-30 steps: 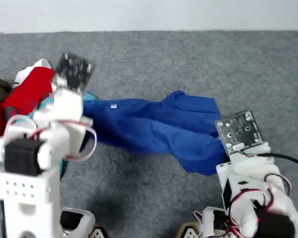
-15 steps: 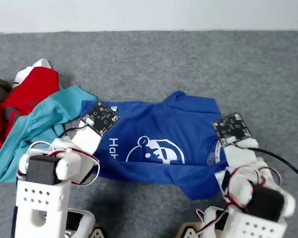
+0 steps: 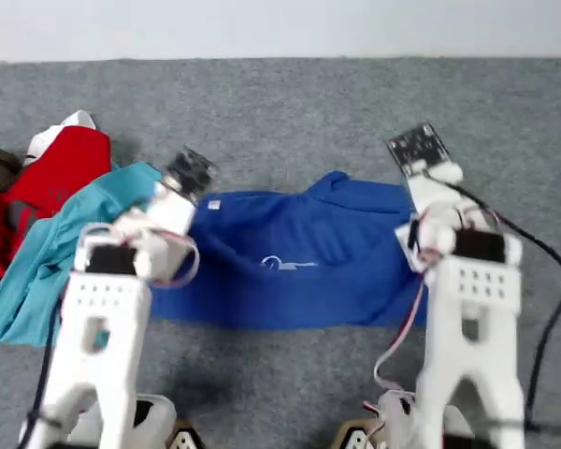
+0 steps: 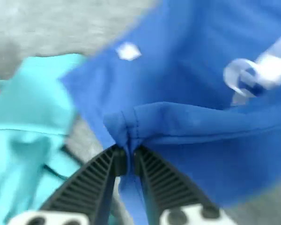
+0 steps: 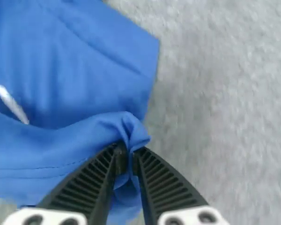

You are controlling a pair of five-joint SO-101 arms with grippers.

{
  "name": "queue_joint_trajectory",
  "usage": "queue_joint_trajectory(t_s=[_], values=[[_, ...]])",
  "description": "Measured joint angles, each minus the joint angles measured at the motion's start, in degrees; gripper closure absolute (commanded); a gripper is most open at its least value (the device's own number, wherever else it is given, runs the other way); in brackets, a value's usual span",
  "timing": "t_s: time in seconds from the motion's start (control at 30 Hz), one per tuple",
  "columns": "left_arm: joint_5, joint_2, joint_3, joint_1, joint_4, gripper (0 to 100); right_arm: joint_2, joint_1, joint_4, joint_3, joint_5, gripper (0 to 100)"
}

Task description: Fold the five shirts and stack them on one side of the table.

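A blue shirt with a white print lies across the middle of the grey table, its near edge lifted and doubled over. My left gripper is shut on a pinch of the blue shirt at its left end, beside the teal shirt. My right gripper is shut on a fold of the blue shirt at its right end. In the high view the left arm and the right arm stand over the shirt's two ends.
A teal shirt lies crumpled at the left, partly under the blue one. Red shirts with a bit of white cloth are heaped at the far left edge. Bare grey table stretches behind and to the right.
Both arms have come down, the right one also moving toward the far side, carrying the shirt's near edge over. The print is now mostly covered by the fold.
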Motion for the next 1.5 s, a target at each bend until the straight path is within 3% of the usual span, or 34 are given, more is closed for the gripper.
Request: queue_joint_trajectory(t_s=[0.1,0.27,0.5,0.87,0.97,1.1,1.23,1.33,1.5], values=[[0.53,9.58,-4.31,-3.87,-6.33,99,8.62,-0.62,-4.92,-4.04,-0.09,99.1],[0.62,25.93,-12.84,-4.48,-12.04,99,22.51,-0.62,-9.32,-12.04,-0.18,99.1],[0.88,43.08,-27.25,-3.78,-13.1,99,40.09,-0.62,-10.46,-25.93,-0.18,99.0],[0.7,47.3,-31.21,-3.87,-10.81,98,58.37,-2.73,-11.6,-45.1,-0.18,98.5],[0.7,47.3,-31.3,-3.87,-10.64,98,60.22,-4.4,-10.55,-48.35,-0.18,90.5],[0.7,47.3,-31.38,-3.87,-10.64,98,61.89,-6.33,-6.86,-52.57,-0.18,71.6],[0.7,47.3,-34.73,-3.87,-8.09,89,63.21,-6.59,-1.76,-57.49,-0.18,55.6],[0.7,47.38,-39.65,-5.01,-3.96,82,63.3,-6.24,3.08,-61.71,-0.18,52.3],[0.7,47.91,-50.37,-7.91,5.8,82,63.3,-4.84,13.19,-70.95,-0.18,52.3]])
